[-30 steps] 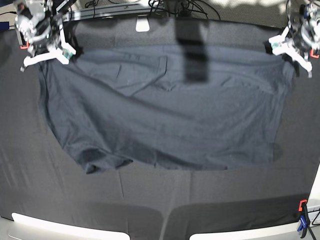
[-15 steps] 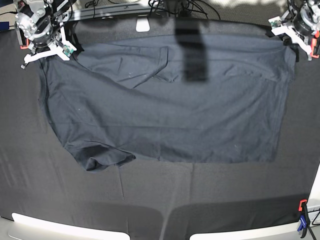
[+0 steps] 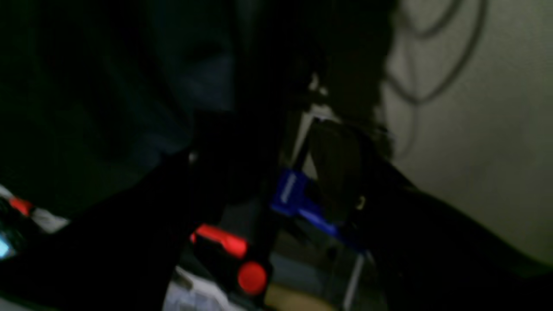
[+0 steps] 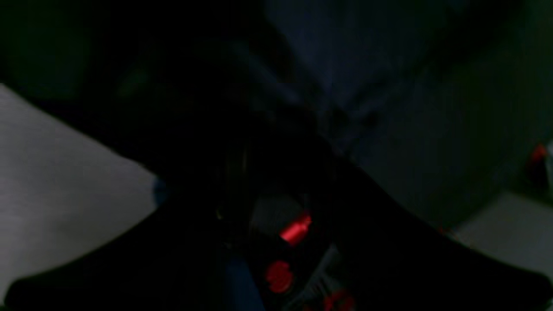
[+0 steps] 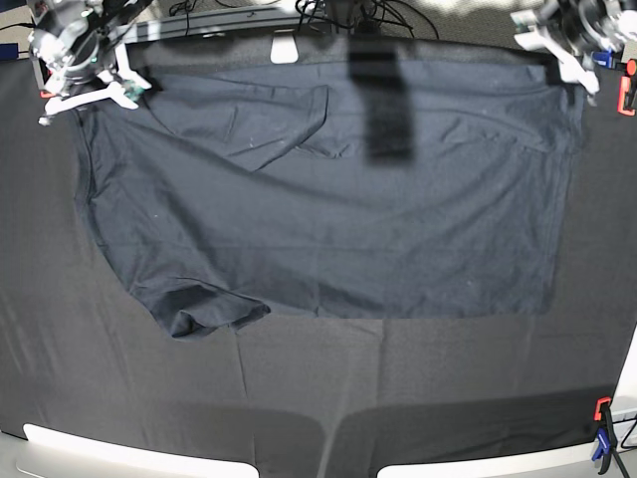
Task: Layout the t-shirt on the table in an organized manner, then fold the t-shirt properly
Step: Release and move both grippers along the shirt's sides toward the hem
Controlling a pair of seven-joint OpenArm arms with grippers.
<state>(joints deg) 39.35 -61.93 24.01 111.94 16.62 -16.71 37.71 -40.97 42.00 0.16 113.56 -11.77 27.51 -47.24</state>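
Base view overlooks whole table (image 5: 299, 398); wrist views close, dark.

A red-orange clamp (image 5: 601, 406) sat at the near right corner with a blue clamp (image 5: 601, 448) just below it; tangled cables (image 5: 338, 12) lay beyond the far edge.

The t-shirt (image 5: 328, 199) has been drawn toward the far edge of the counter (image 5: 299, 398): its far hem now lies higher and straighter, and its near edge has slid away from the front. The left claw (image 5: 557, 48) has moved up toward the far corner. The right claw (image 5: 92, 90) has shifted slightly farther back as well.
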